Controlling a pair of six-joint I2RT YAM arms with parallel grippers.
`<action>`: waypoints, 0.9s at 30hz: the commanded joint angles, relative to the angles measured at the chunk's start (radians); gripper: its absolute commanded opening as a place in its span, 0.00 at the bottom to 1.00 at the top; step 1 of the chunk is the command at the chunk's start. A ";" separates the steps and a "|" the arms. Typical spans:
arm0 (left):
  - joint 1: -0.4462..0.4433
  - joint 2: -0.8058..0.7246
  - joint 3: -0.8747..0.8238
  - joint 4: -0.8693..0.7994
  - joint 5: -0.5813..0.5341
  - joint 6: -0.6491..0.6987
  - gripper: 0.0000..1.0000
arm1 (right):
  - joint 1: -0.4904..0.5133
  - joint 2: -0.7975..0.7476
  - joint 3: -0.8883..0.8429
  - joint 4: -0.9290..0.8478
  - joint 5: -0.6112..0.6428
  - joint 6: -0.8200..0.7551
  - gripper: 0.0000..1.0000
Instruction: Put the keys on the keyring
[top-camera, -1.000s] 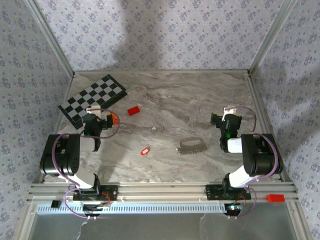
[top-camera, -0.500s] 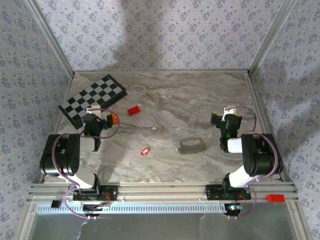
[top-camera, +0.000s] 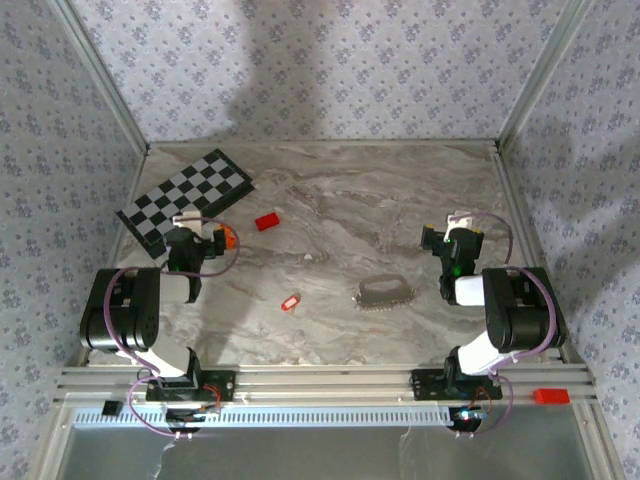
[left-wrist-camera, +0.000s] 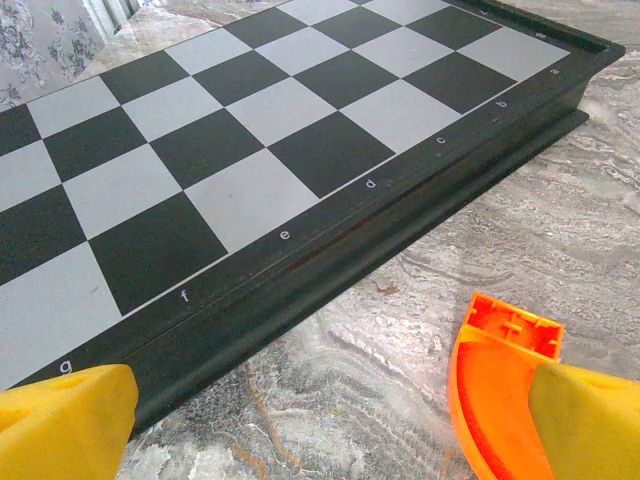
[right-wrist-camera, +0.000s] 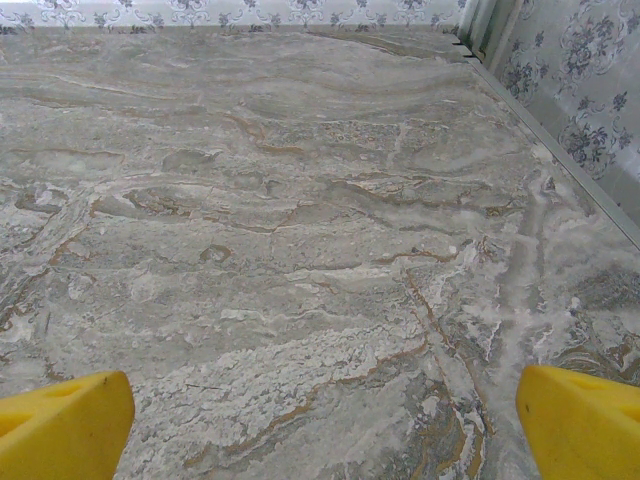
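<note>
Both jaws spread, empty: left gripper (left-wrist-camera: 330, 425) just beside chessboard (top-camera: 185, 198), keyring (top-camera: 291, 301) near it, keys (top-camera: 384, 293) farther, right gripper (right-wrist-camera: 320, 420) farthest.

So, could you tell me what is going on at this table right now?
Nothing is being handled yet. The bunch of flat silvery-grey metal keys lies on the marble table, apart from the thin metal keyring with its small red tag. The left end effector is open beside the black-and-white chessboard and an orange curved plastic piece; the right end effector is open over bare tabletop. Neither holds anything.
</note>
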 joint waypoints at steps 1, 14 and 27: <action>0.006 -0.004 0.023 0.006 0.019 -0.017 1.00 | -0.005 0.004 0.001 0.032 0.017 -0.001 1.00; 0.006 -0.027 0.028 -0.019 0.017 -0.017 1.00 | 0.011 -0.027 0.013 -0.015 0.038 -0.013 1.00; -0.025 -0.321 0.054 -0.388 -0.021 -0.045 1.00 | 0.258 -0.256 0.131 -0.383 0.351 -0.111 1.00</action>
